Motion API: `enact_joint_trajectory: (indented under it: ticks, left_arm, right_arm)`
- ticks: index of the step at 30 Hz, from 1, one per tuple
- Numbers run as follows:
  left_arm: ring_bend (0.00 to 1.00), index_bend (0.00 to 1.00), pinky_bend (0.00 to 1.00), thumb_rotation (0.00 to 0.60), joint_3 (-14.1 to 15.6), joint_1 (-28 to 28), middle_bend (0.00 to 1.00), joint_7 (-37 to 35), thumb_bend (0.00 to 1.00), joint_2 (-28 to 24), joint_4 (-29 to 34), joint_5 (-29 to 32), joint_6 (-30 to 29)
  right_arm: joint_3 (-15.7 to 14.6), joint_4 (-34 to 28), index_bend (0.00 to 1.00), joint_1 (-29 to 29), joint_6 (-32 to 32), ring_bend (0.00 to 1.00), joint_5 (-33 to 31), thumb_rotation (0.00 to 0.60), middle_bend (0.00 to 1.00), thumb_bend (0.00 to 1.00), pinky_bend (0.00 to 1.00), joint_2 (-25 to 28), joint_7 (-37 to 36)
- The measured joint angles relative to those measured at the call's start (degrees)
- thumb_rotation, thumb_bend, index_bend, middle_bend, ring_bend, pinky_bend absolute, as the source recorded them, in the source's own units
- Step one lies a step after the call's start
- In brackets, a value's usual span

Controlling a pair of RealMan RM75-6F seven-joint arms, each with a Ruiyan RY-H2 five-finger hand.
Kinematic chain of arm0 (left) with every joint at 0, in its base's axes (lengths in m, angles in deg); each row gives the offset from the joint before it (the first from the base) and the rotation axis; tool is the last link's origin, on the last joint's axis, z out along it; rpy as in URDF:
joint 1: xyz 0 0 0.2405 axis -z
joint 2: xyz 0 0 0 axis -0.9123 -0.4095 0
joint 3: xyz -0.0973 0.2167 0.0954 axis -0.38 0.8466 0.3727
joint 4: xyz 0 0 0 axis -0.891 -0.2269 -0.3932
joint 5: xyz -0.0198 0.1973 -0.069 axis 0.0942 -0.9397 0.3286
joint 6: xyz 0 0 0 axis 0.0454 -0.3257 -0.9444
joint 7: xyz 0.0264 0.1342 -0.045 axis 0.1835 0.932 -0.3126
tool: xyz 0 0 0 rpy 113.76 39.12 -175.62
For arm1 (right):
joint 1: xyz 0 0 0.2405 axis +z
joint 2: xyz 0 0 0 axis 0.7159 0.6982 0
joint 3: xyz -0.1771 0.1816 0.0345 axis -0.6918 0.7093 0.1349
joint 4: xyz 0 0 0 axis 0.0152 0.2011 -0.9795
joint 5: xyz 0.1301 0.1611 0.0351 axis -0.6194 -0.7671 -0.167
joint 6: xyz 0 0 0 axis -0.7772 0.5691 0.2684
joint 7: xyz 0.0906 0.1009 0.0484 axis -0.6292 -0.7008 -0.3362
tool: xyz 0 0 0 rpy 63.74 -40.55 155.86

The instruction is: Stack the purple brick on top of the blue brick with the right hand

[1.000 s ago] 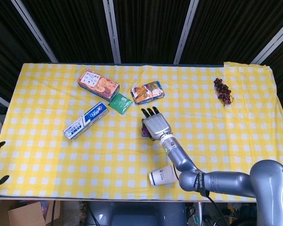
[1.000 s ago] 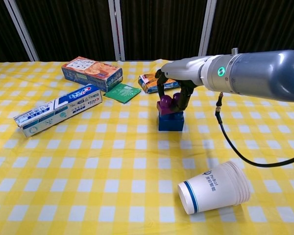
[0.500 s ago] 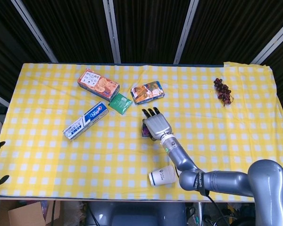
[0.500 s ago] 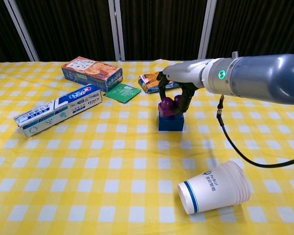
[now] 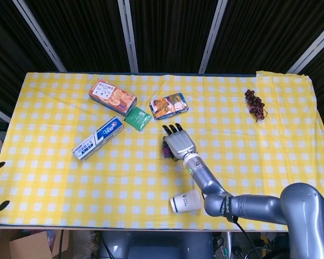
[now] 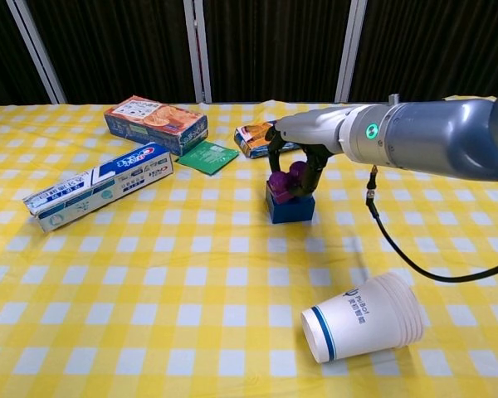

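Observation:
In the chest view my right hand (image 6: 297, 156) reaches down from the right, its fingers curled around the purple brick (image 6: 282, 182). The purple brick sits on top of the blue brick (image 6: 292, 208), which stands on the yellow checked cloth, turned slightly askew. In the head view my right hand (image 5: 179, 142) covers the stack from above. Only a sliver of the purple brick (image 5: 165, 150) shows at its left side, and the blue brick is hidden. My left hand shows only at the far left edge of the head view.
A stack of paper cups (image 6: 363, 317) lies on its side in front of the bricks. Behind and to the left are a toothpaste box (image 6: 100, 184), a biscuit box (image 6: 155, 123), a green packet (image 6: 207, 157) and a snack packet (image 5: 168, 105). Dark grapes (image 5: 255, 105) lie far right.
My right hand and the purple brick have sunk slightly. The blue brick beneath has twisted a bit on the cloth.

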Motion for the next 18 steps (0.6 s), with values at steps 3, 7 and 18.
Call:
enact_joint_trajectory:
  ticks: [3, 7, 18]
  left_arm:
    - [0.00, 0.12, 0.04, 0.600, 0.0, 0.0, 0.00, 0.1, 0.00, 0.0, 0.0, 0.1, 0.0]
    - [0.00, 0.12, 0.04, 0.600, 0.0, 0.1, 0.00, 0.2, 0.00, 0.1, -0.1, 0.2, 0.2]
    - [0.00, 0.12, 0.04, 0.600, 0.1, 0.1, 0.00, 0.9, 0.00, 0.2, 0.2, 0.0, 0.0]
  right_arm:
    - [0.0, 0.4, 0.55, 0.0, 0.4, 0.00, 0.1, 0.600, 0.00, 0.44, 0.00, -0.1, -0.5]
    - [0.1, 0.7, 0.56, 0.0, 0.7, 0.00, 0.3, 0.600, 0.00, 0.44, 0.00, 0.0, -1.2]
    - [-0.3, 0.7, 0.55, -1.1, 1.6, 0.00, 1.9, 0.600, 0.00, 0.44, 0.00, 1.4, -4.1]
